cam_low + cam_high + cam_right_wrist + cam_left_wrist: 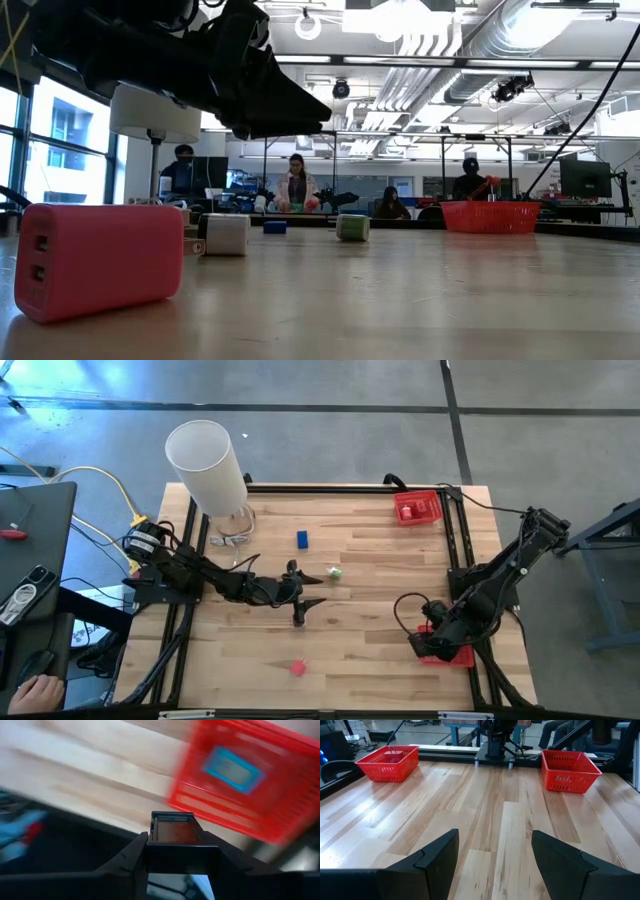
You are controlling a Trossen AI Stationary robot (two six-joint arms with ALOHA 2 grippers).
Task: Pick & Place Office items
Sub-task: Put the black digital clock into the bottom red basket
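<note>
The left gripper (299, 596) hangs over the middle of the pale wooden plank table (370, 650), its two dark fingers (435, 857) spread apart with only bare wood between them. Just beyond it, toward the far red mesh tray (418, 507), lies a small green-and-white block (334, 572); in the low view it reads as a squat cube (352, 227) with a green face. A small blue block (302, 539) sits farther from the gripper, between it and the tall white cylinder (208, 468) at the table's far left corner. On the near side of the gripper, well apart from it, rests a small pink piece (297, 667); the low view shows it close up as a rounded pink box (100, 258) with two slots in its end face. That view also shows a small white cube (227, 234) standing upright.

The right gripper (424, 641) is at the table's near right edge, over a second red tray (455, 654). Its wrist view shows its fingers clamped on a small dark rectangular piece (173, 831) with a brownish face, and a red mesh tray (240, 785) with a blue-edged item (231, 768) inside.
</note>
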